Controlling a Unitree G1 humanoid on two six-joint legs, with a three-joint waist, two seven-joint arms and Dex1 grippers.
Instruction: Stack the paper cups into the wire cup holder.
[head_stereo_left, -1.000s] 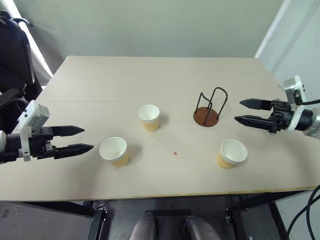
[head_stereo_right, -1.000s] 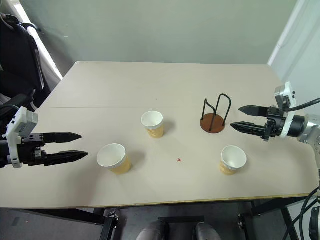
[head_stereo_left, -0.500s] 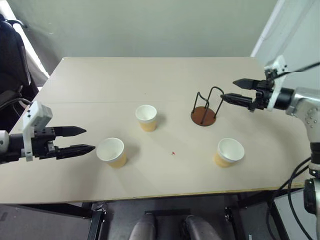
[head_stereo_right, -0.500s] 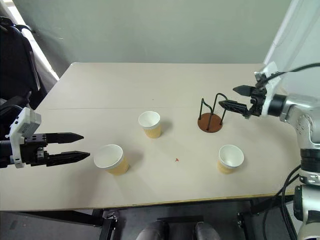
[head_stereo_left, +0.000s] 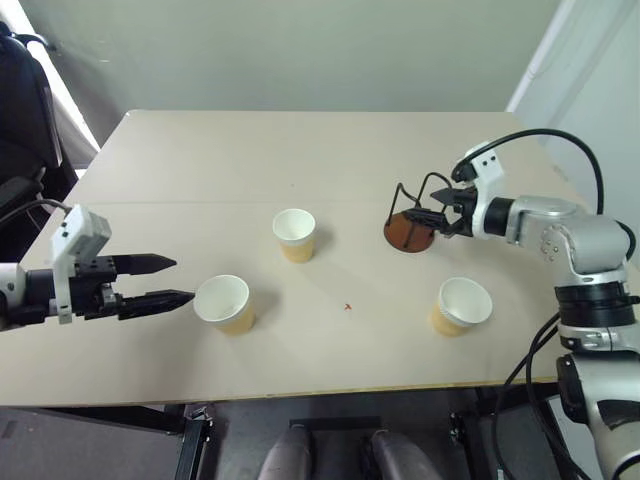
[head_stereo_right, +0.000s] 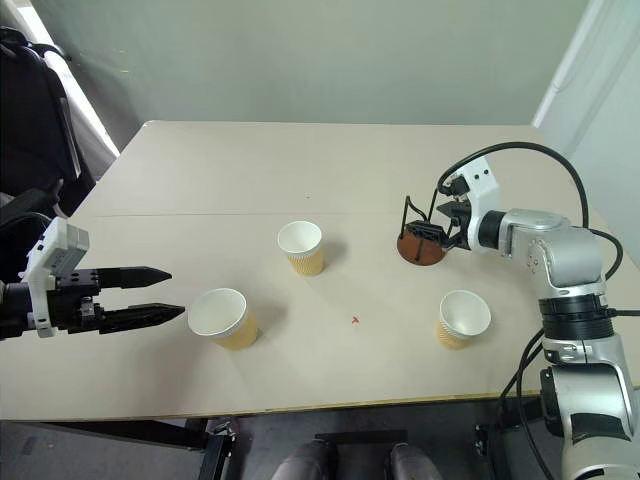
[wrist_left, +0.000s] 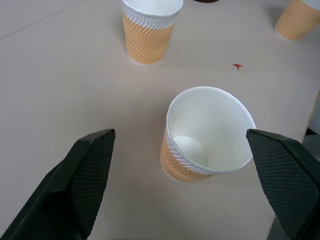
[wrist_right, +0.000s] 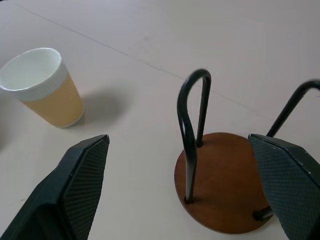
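The holder (head_stereo_left: 412, 222) stands upright on the beige surface (head_stereo_left: 300, 150), toward its right side. It has a reddish-brown disc base and two thin black wire arches. No cup is in it.

Three cups stand upright on the surface, open ends up, each apart from the others:
- Middle cup (head_stereo_left: 294, 234): well to the left of the holder, level with it.
- Left cup (head_stereo_left: 224, 303): farther left of the holder and nearer the front edge.
- Right cup (head_stereo_left: 462, 306): in front of the holder, slightly to its right, near the front edge.

Right end effector (head_stereo_left: 432, 207): open, holding nothing. It is at the holder from the holder's right side, at arch height. In the right wrist view the two black fingers (wrist_right: 75, 190) stand wide apart, with most of the disc and one arch between them. Whether either finger touches the wire cannot be told.

Left end effector (head_stereo_left: 170, 281): open, holding nothing. It is far left of the holder, just beside the left cup and pointing at it. In the left wrist view that cup sits between the spread fingers (wrist_left: 85, 175), clear of both.

A small red mark (head_stereo_left: 347, 307) lies on the surface in front of the holder and to its left, between the left and right cups.
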